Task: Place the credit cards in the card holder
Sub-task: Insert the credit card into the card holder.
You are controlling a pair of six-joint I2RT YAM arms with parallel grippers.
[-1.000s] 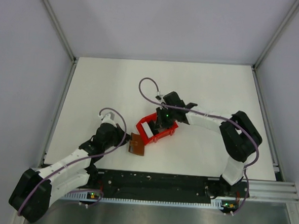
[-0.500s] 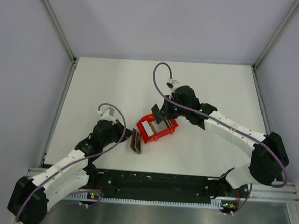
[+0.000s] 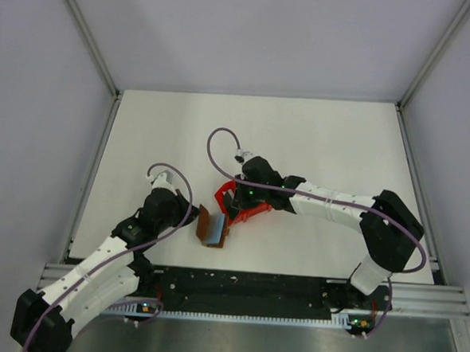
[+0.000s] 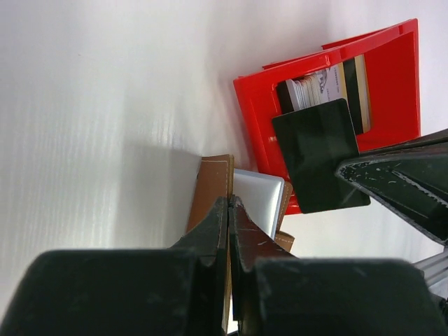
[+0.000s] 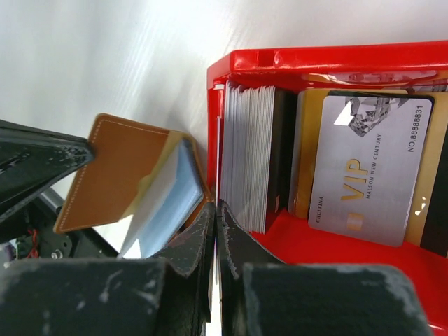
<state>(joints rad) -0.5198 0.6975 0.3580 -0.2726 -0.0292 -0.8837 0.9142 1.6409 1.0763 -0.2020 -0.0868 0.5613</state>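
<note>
**Top external view.** The left gripper [image 3: 194, 219], its fingers together on one leaf of the card holder [image 3: 213, 226], props the holder open on the table [image 3: 317, 141], just beside the red bin [image 3: 253, 212]. The right gripper [image 3: 232, 201] hangs over the end of the bin nearest the holder. Risk: holder and bin sit so close that an arm drifting sideways could knock the bin or pull the holder out of its grip.

**Left wrist view.** The left fingers pinch the edge of the brown leaf, and the grey pocket [image 4: 260, 203] gapes toward the bin. A dark card [image 4: 315, 157] hangs from the closed tip of the right gripper, above the bin wall and apart from the pocket. Risk: the grip is near one edge only, so the card may pivot or slip. If it arrives tilted, it would likely catch the pocket's lip or slide between the leaves.

**Right wrist view.** The right fingers are pressed together. The held card is edge-on here and hard to make out. A stack of cards [image 5: 245, 154] stands on edge in the bin, with a silver VIP card [image 5: 367, 175] flat beside it. Risk: a hard push against the thinly held leaf could fold the holder shut or tear it from the left fingers.
</note>
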